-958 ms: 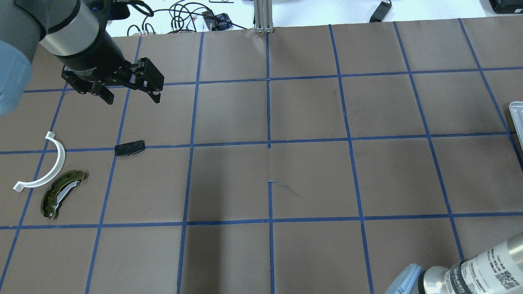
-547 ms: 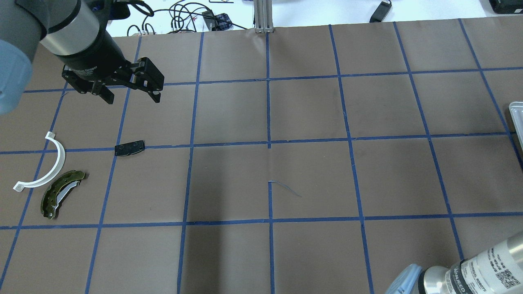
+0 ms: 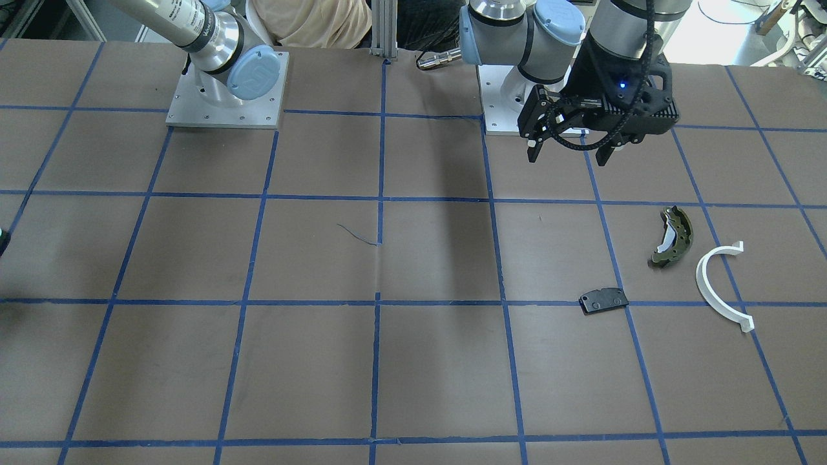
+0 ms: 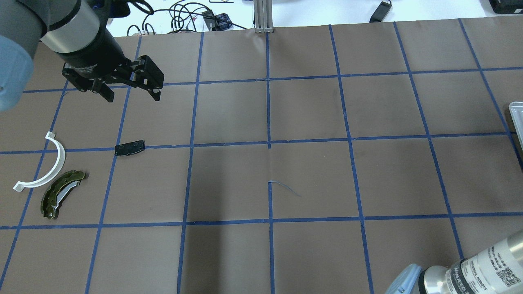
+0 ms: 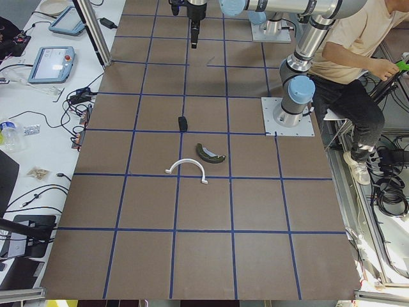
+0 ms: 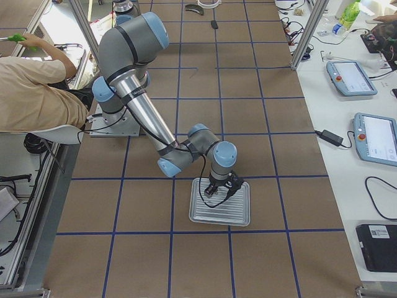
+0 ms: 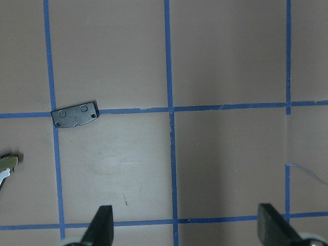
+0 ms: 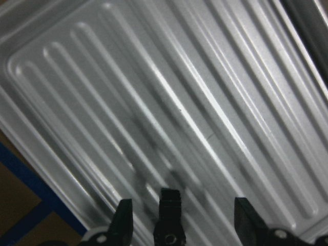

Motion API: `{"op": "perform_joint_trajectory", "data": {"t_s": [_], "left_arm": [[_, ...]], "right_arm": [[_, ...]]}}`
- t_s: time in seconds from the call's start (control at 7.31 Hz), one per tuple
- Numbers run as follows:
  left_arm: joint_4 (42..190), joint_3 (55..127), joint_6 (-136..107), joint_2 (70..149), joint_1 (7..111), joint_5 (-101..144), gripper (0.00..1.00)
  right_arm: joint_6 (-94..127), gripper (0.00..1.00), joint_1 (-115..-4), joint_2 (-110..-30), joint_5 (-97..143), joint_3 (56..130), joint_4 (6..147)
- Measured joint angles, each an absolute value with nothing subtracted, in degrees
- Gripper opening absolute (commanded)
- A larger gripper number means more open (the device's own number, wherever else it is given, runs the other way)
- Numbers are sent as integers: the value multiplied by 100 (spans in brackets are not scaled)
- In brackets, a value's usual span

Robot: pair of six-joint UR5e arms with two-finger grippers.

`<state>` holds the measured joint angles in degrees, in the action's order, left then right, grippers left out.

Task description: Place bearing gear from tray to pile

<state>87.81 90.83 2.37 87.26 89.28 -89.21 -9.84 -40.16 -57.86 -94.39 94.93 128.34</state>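
Observation:
The silver ribbed tray lies at the table's right end; only its edge shows in the overhead view. My right gripper hangs low over the tray. It is open, with a small dark piece between its fingers, touching neither. The pile lies at the left: an olive brake shoe, a white half-ring and a black pad. My left gripper is open and empty, above the table beyond the pad.
The two arm bases stand at the robot's side of the table. A seated person is beside the left base. Cables and tablets lie on the white bench along the far edge.
My left gripper has not moved and stays open. The pile's parts have not moved.

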Motion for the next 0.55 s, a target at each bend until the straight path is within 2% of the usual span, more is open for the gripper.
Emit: {"op": "perform_joint_trajectory", "data": {"t_s": [0.14,0.55], "left_arm": [[8782,9105,236,8705,8932,-8923,100],[8769,9115,223,8706,8931,-8922,100]], "right_arm": [[-982,66,-4017,-5773,-9439,9495,12838],[-990,43,-4017,-5767,-9440,9492,12831]]}}
